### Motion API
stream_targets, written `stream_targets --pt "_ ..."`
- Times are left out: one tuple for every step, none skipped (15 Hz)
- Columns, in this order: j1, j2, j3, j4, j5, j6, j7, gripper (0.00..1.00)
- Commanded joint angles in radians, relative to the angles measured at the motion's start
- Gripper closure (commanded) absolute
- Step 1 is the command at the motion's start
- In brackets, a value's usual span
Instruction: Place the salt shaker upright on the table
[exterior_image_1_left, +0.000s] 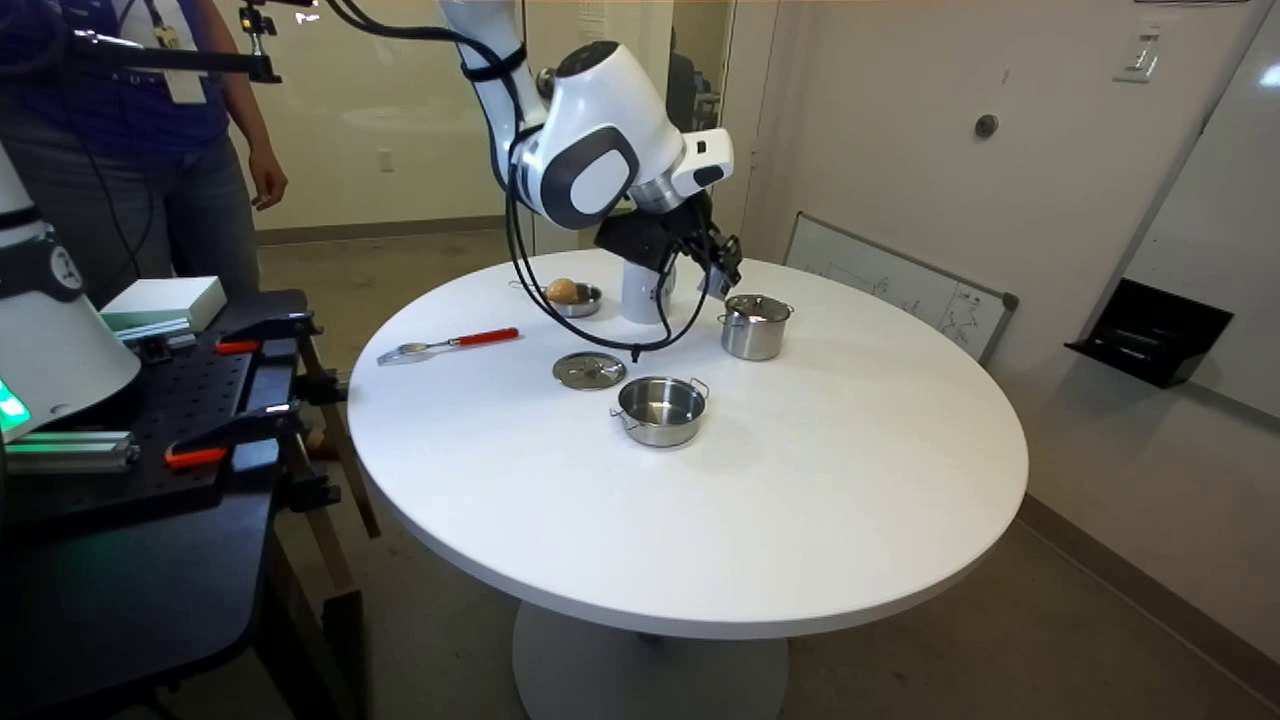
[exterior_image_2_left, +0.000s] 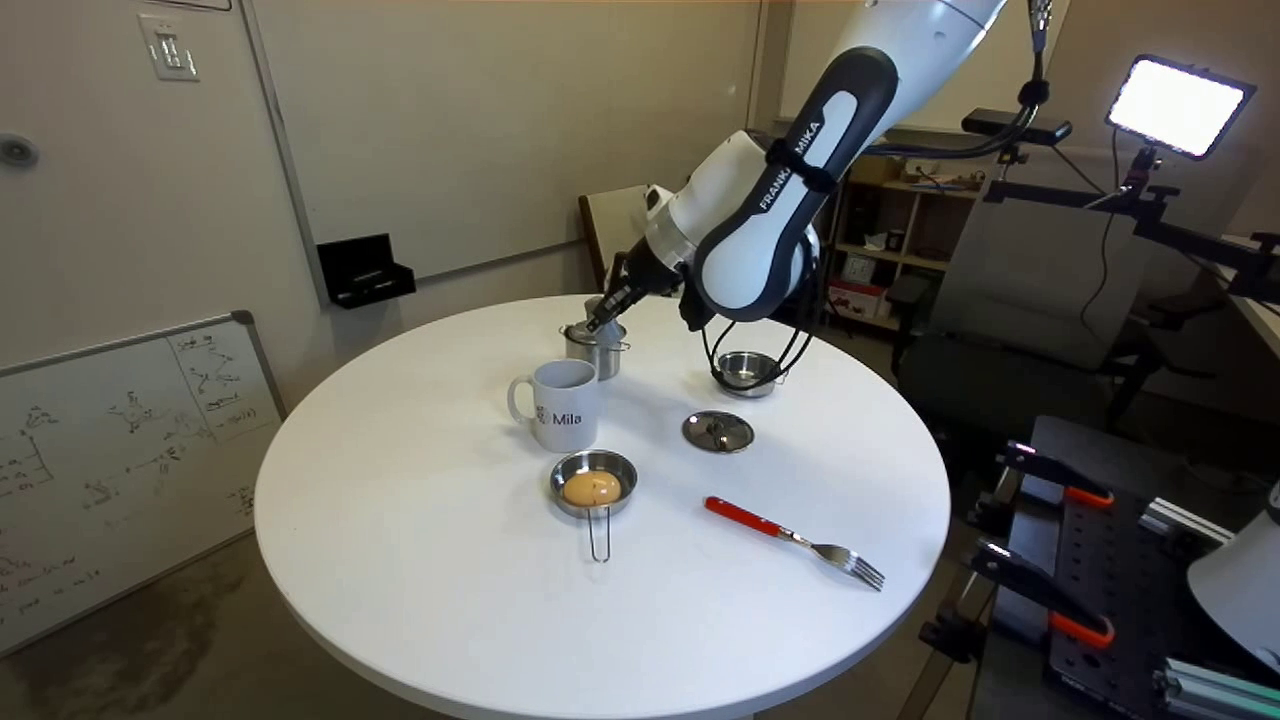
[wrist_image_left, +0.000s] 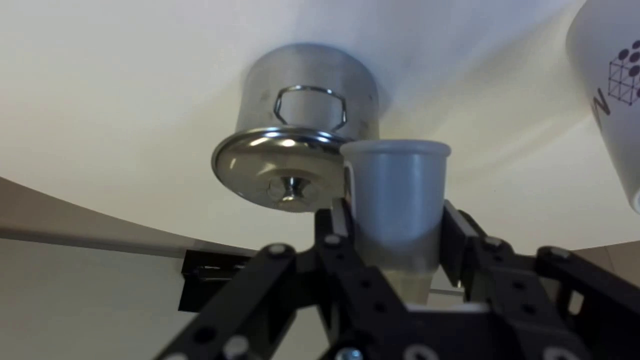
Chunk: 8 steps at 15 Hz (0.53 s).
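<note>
The whitish cylindrical salt shaker (wrist_image_left: 397, 195) is held between the pads of my black gripper (wrist_image_left: 397, 220) in the wrist view. Its wider rimmed end points away from the palm and its narrower end lies toward it. In an exterior view the shaker (exterior_image_1_left: 713, 284) shows below the gripper (exterior_image_1_left: 726, 262), beside the lidded steel pot, and looks tilted. In another exterior view the shaker (exterior_image_2_left: 604, 322) is partly hidden behind the gripper (exterior_image_2_left: 612, 304). It appears above the white round table (exterior_image_1_left: 850, 480); the exact gap beneath it cannot be told.
A lidded steel pot (wrist_image_left: 305, 115) stands close to the shaker. A white mug (exterior_image_2_left: 566, 408) stands nearby. A small pan (exterior_image_2_left: 558, 490) holds an egg-like thing (exterior_image_2_left: 592, 488). An open steel pot (exterior_image_1_left: 661, 425), a loose lid (exterior_image_1_left: 589, 371) and a red-handled fork (exterior_image_2_left: 745, 516) lie around the table.
</note>
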Motion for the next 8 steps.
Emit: stream_targets --pt "-0.063 0.012 0.049 -0.027 -0.047 0.0 -0.005 0.81" --pt "-0.085 0.015 0.067 -0.037 -0.058 0.0 -0.003 0.81" --pt "-0.098 0.017 0.078 -0.044 -0.068 0.0 -0.004 0.81" --pt "-0.114 0.023 0.091 -0.044 -0.079 0.0 -0.006 0.81" --pt "-0.124 0.032 0.097 -0.033 -0.087 0.0 -0.01 0.81" --pt "-0.124 0.041 0.091 -0.018 -0.093 0.0 -0.019 0.81" --pt "-0.138 0.049 0.101 -0.016 -0.104 0.0 -0.021 0.81" --pt "-0.139 0.055 0.099 -0.011 -0.11 0.0 -0.027 0.81"
